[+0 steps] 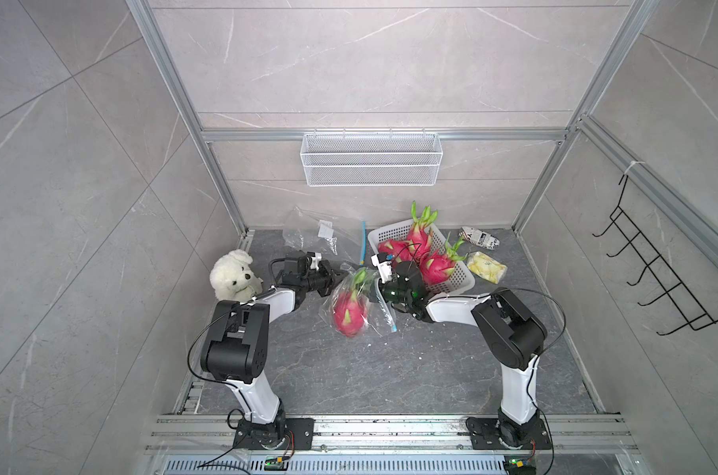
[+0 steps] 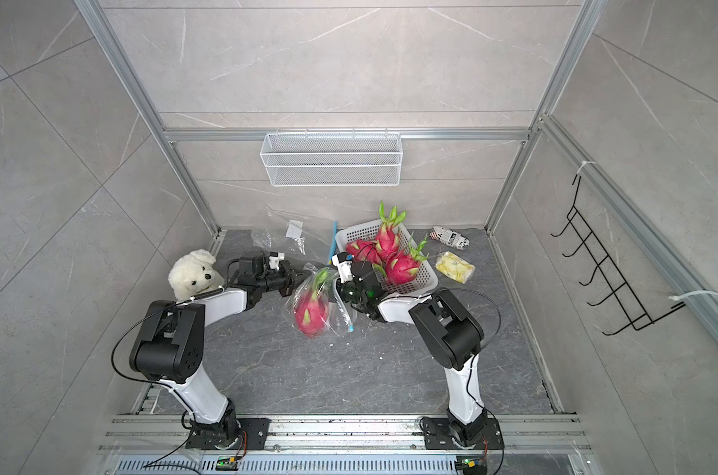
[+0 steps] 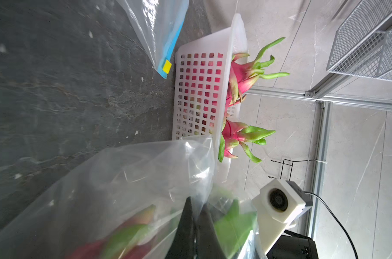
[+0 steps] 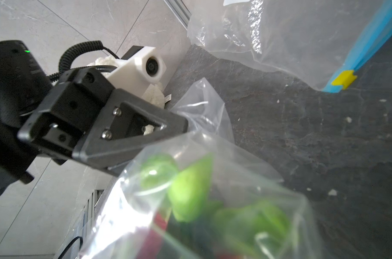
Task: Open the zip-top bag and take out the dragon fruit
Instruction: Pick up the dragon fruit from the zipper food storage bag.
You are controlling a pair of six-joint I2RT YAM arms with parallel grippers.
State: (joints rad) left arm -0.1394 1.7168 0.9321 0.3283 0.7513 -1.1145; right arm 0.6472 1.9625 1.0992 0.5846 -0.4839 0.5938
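Plastic film at the closed end of the zip-top bag (image 1: 380,313) is pinched in the left claw (image 3: 196,208), while the right claw (image 1: 374,288) is pressed together at the mouth, on film or leaves I cannot tell. With one dragon fruit (image 1: 349,316) inside the bag on the tabletop (image 1: 390,370), the work at the mouth seems underway; next, the fruit needs drawing out without tearing the bag.

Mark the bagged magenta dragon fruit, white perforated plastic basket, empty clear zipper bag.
bagged magenta dragon fruit (image 1: 349,314): top view, body.
white perforated plastic basket (image 3: 199,94): left wrist view, side wall.
empty clear zipper bag (image 4: 291,38): right wrist view, film.
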